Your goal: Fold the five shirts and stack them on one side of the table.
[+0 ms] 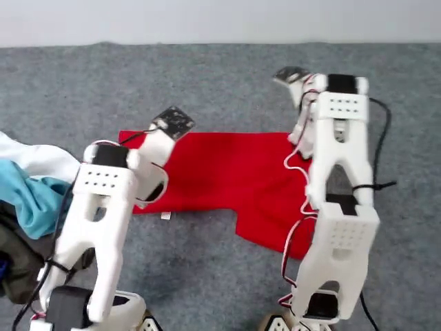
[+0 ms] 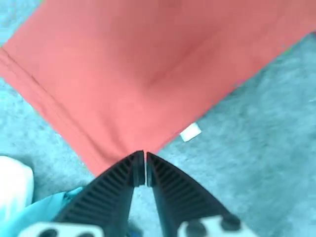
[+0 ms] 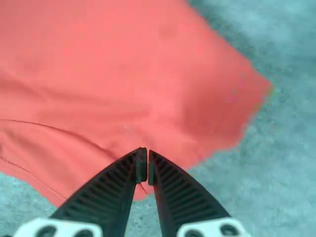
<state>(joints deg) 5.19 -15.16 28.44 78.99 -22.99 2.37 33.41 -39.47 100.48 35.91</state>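
Grey felt tabletop [image 1: 227,83], white wall [image 1: 207,21] at 12 o'clock, red cotton shirt [image 1: 234,172] flat at centre, left gripper [image 2: 141,170] pressed together at its 8 o'clock corner, right gripper [image 3: 142,168] likewise, 3 o'clock edge

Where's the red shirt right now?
The red shirt lies spread at the middle of the grey table in the high view, right of the heap of other shirts.

Table [image 1: 227,83]: covered in grey, felt-like cloth with a fine speckled nap, running the whole width
Far edge: slightly uneven line where the grey covering meets the backdrop
Wall [image 1: 220,21]: plain, pale whitish strip behind the table
Light: soft and even, faint shadows on the grey
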